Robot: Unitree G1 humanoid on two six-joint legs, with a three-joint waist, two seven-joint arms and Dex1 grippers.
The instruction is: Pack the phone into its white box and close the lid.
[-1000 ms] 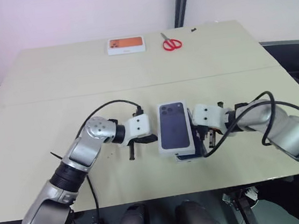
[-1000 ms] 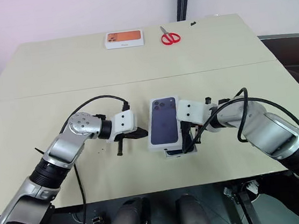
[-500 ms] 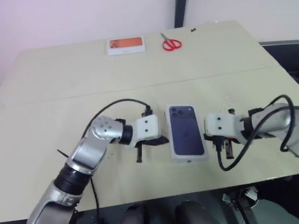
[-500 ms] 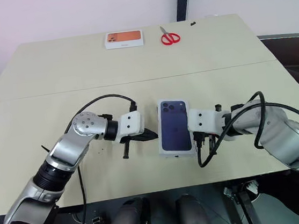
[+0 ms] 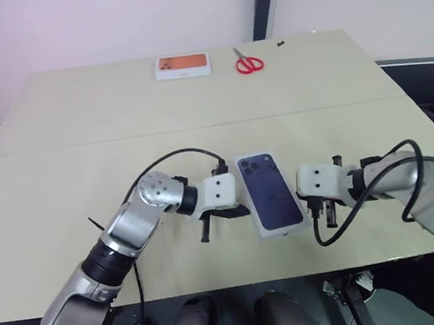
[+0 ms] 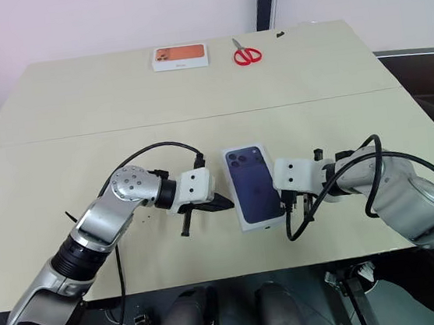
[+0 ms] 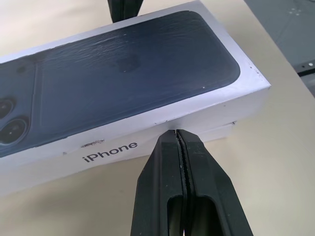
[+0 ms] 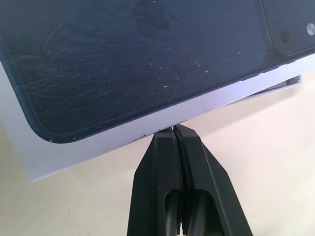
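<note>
White cardboard, the lid (image 5: 269,195) sat on the white box (image 7: 216,132) at lower centre of the head views, its dark phone picture facing up on the tabletop (image 5: 81,139). The left hand (image 7: 179,140) and right hand (image 8: 174,132), each pressed together, touched its opposite long sides.
</note>
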